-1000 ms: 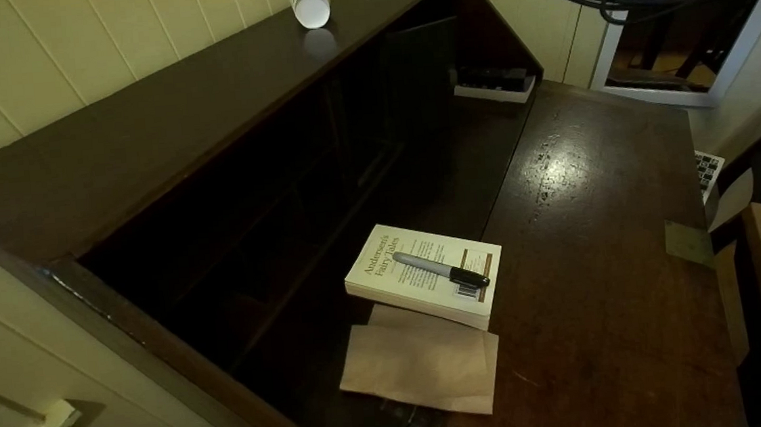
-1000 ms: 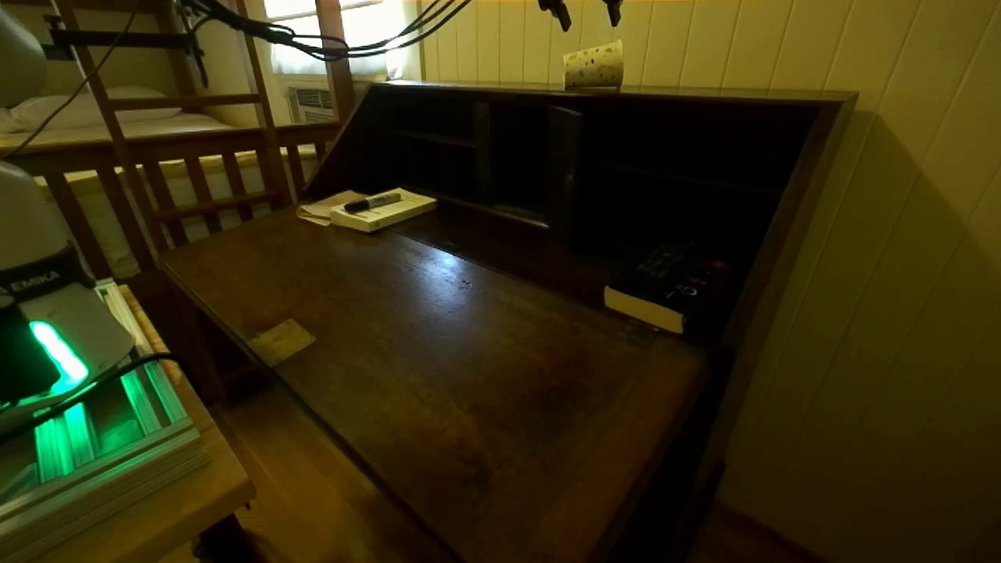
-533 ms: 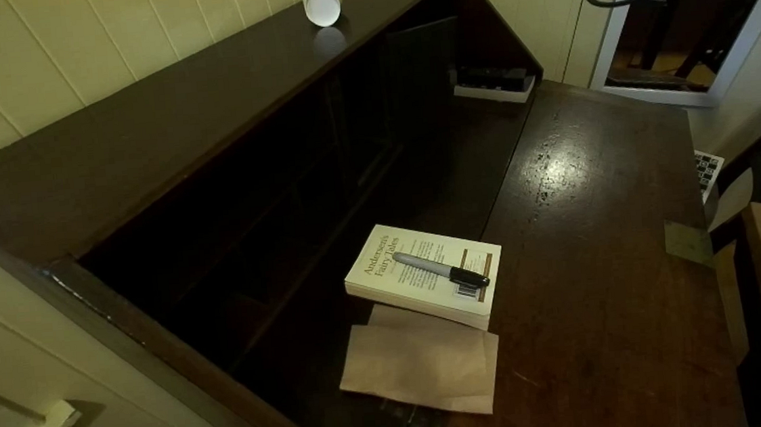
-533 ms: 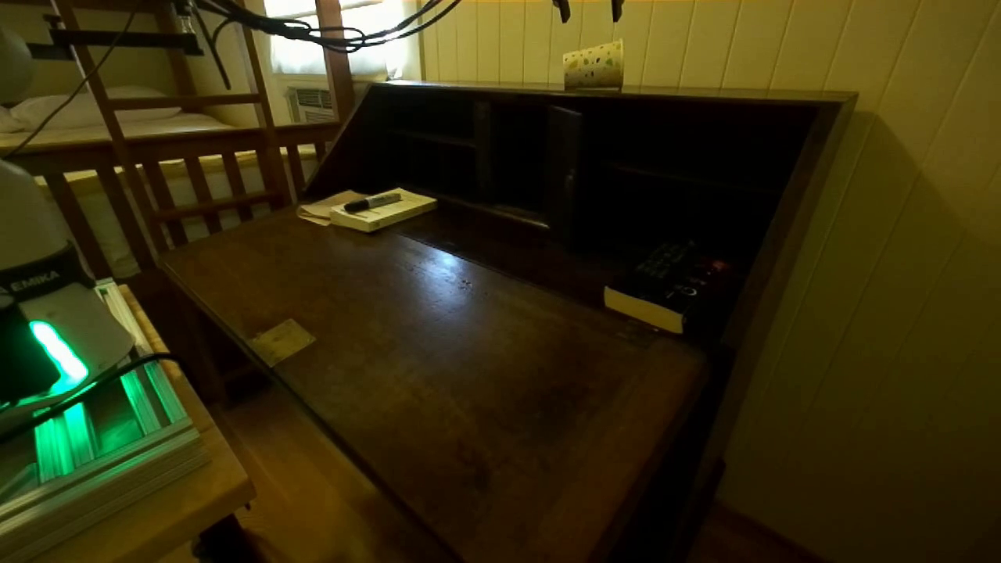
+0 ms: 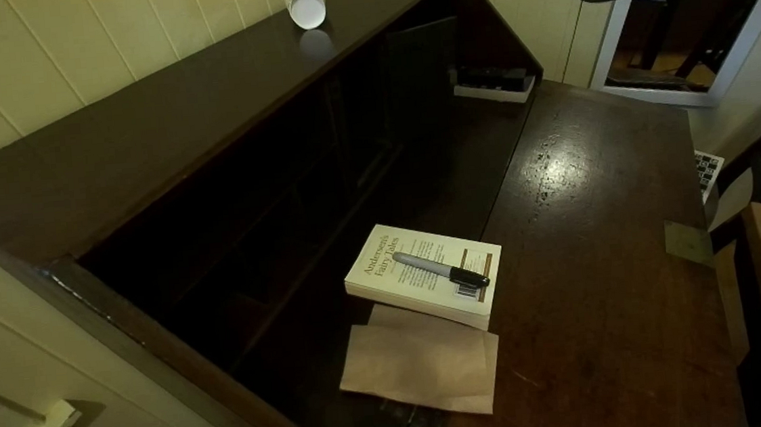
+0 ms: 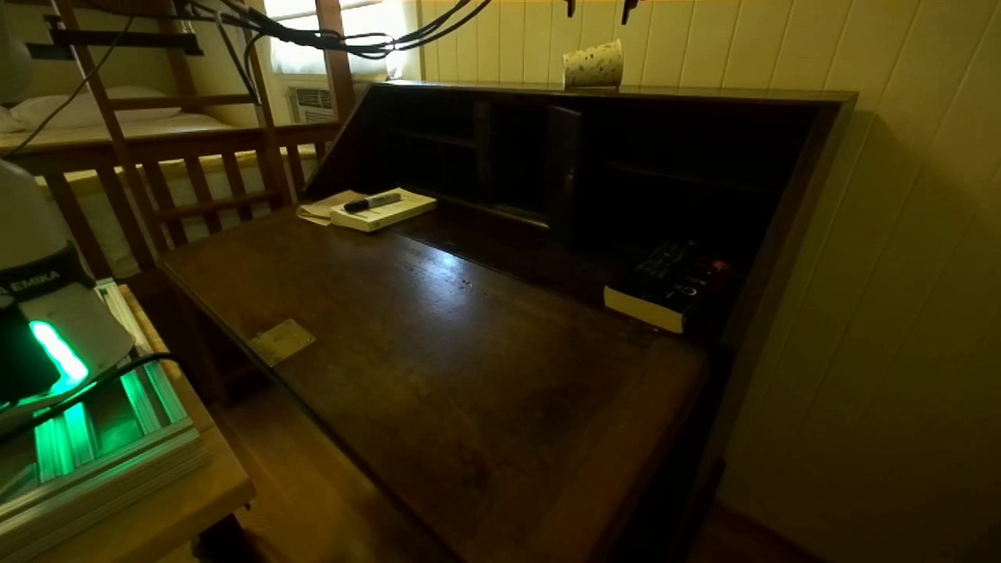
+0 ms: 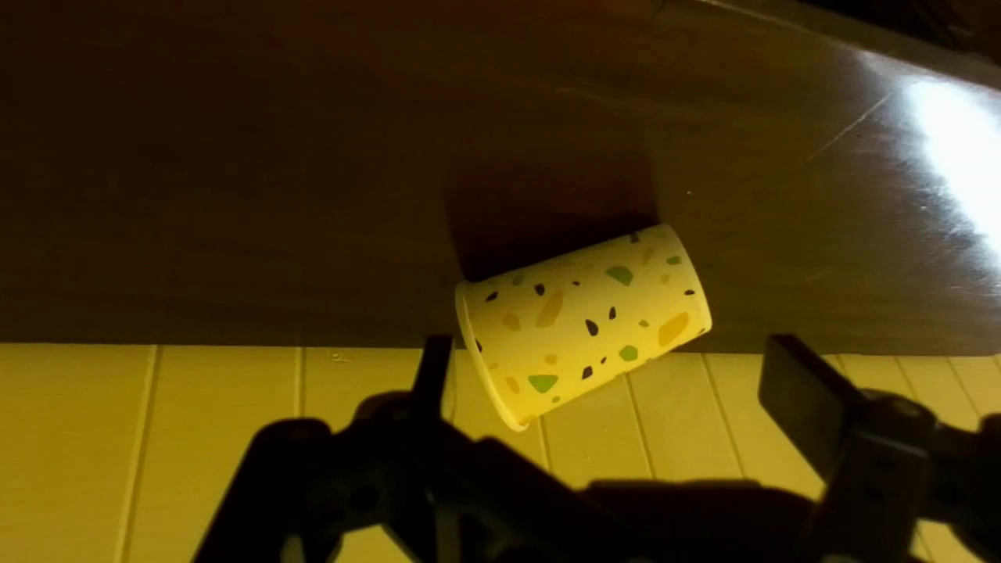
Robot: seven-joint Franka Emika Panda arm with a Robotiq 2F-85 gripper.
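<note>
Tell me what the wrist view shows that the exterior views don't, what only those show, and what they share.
Only the wrist view shows the open gripper up close, finger linkages included; an exterior view catches just its fingertips at the top edge.

Only the exterior views show the marker lying on the pale book, the brown paper next to it and the dark book on the desk.

All share the patterned cup lying on its side on the desk's top, and the panelled wall.

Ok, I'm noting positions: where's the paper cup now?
Right of centre in an exterior view, the paper cup lies on its side atop the desk, by the wall, below the open gripper.
</note>
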